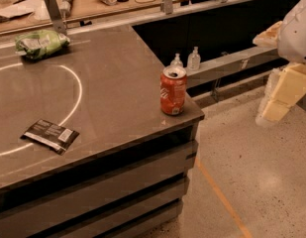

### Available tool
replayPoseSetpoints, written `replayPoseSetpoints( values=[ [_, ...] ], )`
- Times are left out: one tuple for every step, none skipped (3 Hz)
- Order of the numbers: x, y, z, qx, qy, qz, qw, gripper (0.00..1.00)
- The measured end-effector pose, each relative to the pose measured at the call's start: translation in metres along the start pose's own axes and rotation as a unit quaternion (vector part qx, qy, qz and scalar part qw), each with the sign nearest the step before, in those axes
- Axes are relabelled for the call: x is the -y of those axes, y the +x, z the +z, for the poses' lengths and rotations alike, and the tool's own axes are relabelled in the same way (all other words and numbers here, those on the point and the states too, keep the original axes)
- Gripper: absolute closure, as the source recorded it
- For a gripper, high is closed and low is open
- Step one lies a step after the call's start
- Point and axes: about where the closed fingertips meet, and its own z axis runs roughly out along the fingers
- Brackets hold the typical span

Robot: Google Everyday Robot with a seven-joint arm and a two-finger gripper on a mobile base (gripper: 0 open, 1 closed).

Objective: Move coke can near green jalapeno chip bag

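You can read nothing: the white lettering on the red-orange soda can [173, 90] is illegible. The cream jaws hang right of it.

My gripper [274, 108] is at the right edge of the scene, over the floor [231, 148] and well apart from the table [118, 83]. It is built of pale cream-yellow blocks with flat faces and squared corners, and the lowest block is lighter towards its end. Above it is my shell [297, 29], a smooth, rounded grey-white casing cut off by the right edge. A flat tan tab [267, 33] juts from the shell's left side.
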Motion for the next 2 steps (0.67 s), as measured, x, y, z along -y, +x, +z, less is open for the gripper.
replayPoseSetpoints(
  values=[
    [0.011, -0.038, 0.010, 0.057, -0.003, -0.029, 0.9979, 0.00],
    [0.020, -0.080, 0.025, 0.120, -0.012, -0.043, 0.9917, 0.00]
  ],
)
